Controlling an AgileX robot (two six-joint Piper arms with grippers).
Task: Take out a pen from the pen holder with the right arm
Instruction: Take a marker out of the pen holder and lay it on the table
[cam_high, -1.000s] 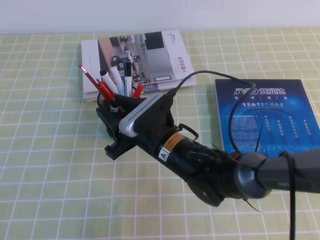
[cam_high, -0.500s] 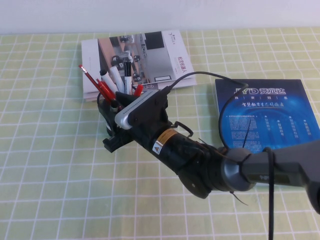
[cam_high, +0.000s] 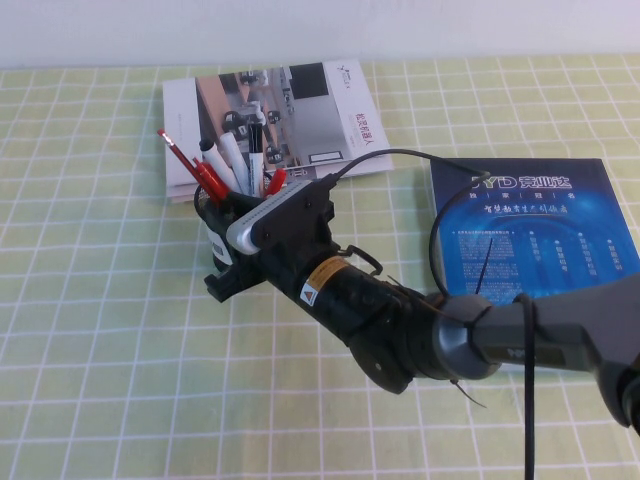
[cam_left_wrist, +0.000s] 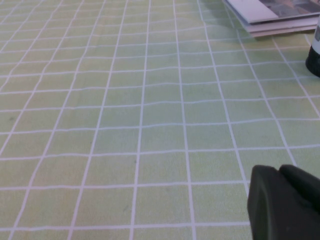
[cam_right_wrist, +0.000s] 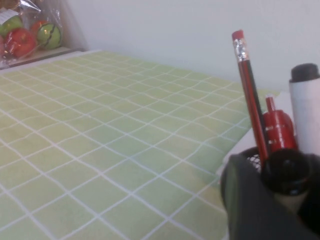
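I am looking down on a table (cam_high: 100, 380) that is wearing a pale green cloth with a white grid, filling nearly all of the high view; a plain white wall (cam_high: 300, 30) is running along the top edge. In the right wrist view a bag of fruit (cam_right_wrist: 25, 30) is sitting on a ledge at upper left. The right arm is reaching in from lower right toward frame centre. A blue book (cam_high: 535, 230) is lying flat at right; a stack of brochures (cam_high: 300, 100) is lying at upper centre. The pen holder (cam_high: 212, 225) is standing left of centre, just in front of the brochures, with a red pencil (cam_high: 180, 152), white markers (cam_high: 235, 160) and a red pen (cam_high: 275, 180) sticking up out of it. The right gripper (cam_high: 222, 250) is pressing in against the holder; I cannot tell how wide it is set, or whether it is holding anything. The left gripper (cam_left_wrist: 282, 200) is showing only as a dark corner low over bare cloth in its wrist view; I cannot tell its state either.
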